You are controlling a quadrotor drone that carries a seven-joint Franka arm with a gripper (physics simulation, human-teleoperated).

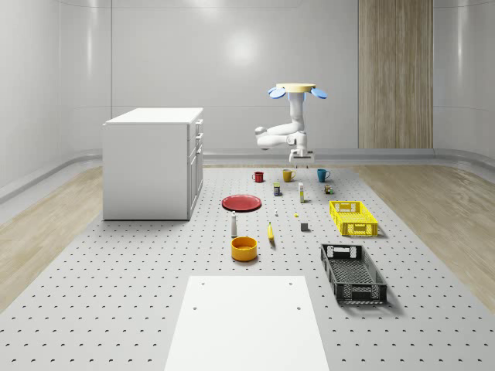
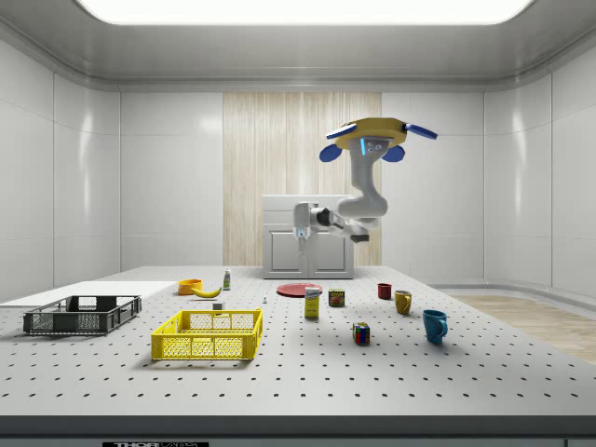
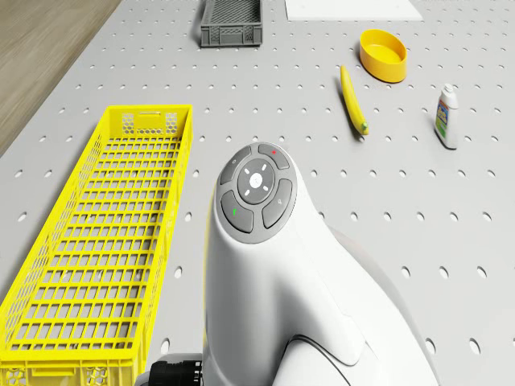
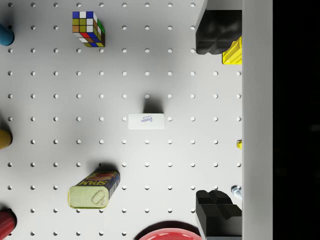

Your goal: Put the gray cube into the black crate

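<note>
The gray cube [image 1: 305,226] sits on the pegboard table [image 1: 139,294], apparently well toward six o'clock of the gripper [image 1: 299,158] (whole-scene view). Under the hovering drone [image 1: 297,90], the fingers [image 4: 218,31] are spread wide, holding nothing. The black crate [image 1: 353,273] lies nearer still.

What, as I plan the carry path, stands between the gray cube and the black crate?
Nothing visible: bare table lies between the small gray cube and the black mesh crate. The yellow mesh crate sits beside the cube, off that line.
</note>
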